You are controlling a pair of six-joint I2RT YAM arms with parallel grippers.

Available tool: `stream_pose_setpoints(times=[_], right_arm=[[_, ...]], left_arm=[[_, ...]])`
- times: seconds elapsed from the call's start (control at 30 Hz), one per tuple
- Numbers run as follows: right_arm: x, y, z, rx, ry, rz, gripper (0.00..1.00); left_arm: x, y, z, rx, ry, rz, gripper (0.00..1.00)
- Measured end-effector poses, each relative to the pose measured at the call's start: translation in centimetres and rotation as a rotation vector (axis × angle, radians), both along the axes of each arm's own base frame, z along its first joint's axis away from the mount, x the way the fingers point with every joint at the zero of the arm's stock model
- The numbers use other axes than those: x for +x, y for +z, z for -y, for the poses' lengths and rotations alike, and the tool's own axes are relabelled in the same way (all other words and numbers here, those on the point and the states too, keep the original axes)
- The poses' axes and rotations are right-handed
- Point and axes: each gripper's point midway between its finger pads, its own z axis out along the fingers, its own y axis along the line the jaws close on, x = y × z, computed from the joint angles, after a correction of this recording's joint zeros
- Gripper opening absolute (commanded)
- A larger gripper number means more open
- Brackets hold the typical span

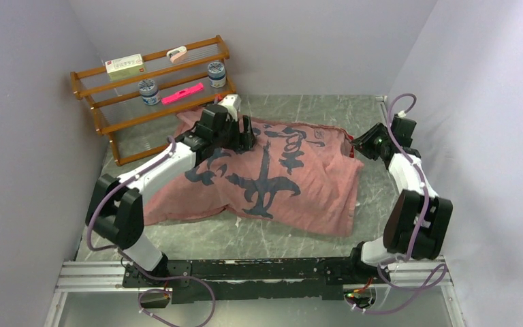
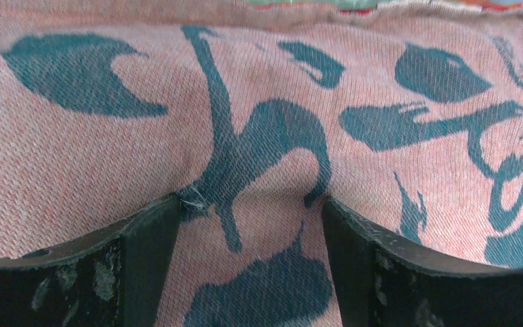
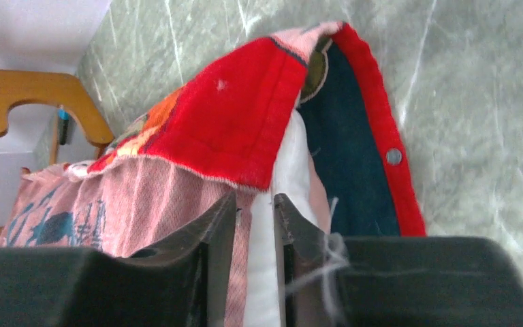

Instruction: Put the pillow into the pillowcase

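Note:
The pillowcase lies spread over the table with its pale pink reverse and teal prints facing up. It bulges over what it covers. My left gripper presses down on its far part. In the left wrist view the left gripper stands open, with the pink cloth between the wide-apart fingers. My right gripper is at the case's right end. There its jaws are drawn close on a pink layer of the pillowcase together with a strip of the white pillow. The red hem folds back above.
A wooden rack stands at the far left, holding two jars, a pink item and a small box. The grey marble table is walled in on the left, the back and the right. A snap button sits on the red hem strip.

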Motion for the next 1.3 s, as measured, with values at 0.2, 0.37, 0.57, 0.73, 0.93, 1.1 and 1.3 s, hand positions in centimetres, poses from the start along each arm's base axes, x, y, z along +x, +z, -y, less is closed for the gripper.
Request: stream_pose_setpoints(times=[0.2,0.37,0.57,0.73,0.93,1.1,1.3], right_arm=[[3.8,-1.3,0.6,0.02,0.025,0.015,0.0],[6.1,0.1,1.2,0.007,0.022,0.074,0.02],[6.6,0.8,1.3,0.003,0.015,0.111,0.58],[5.5,0.6,0.9,-0.019,0.045,0.112,0.66],[3.5,1.6,0.4,-0.052,0.064,0.113,0.64],[3.0,2.4,0.0,-0.073,0.056,0.114,0.62],[2.6,1.3,-1.2,-0.087,0.045,0.067,0.63]], left_arm=[[4.5,0.8,1.4,-0.028,-0.001,0.047,0.82],[6.5,1.1,1.3,-0.03,0.016,0.063,0.81],[6.3,0.9,0.8,-0.017,0.01,0.045,0.8],[4.9,2.2,0.0,0.007,-0.003,0.034,0.79],[1.8,6.8,-2.4,0.015,0.022,0.098,0.8],[-0.8,7.3,-4.7,0.04,0.052,0.122,0.8],[-2.6,3.4,-6.5,0.122,0.076,0.042,0.79]])
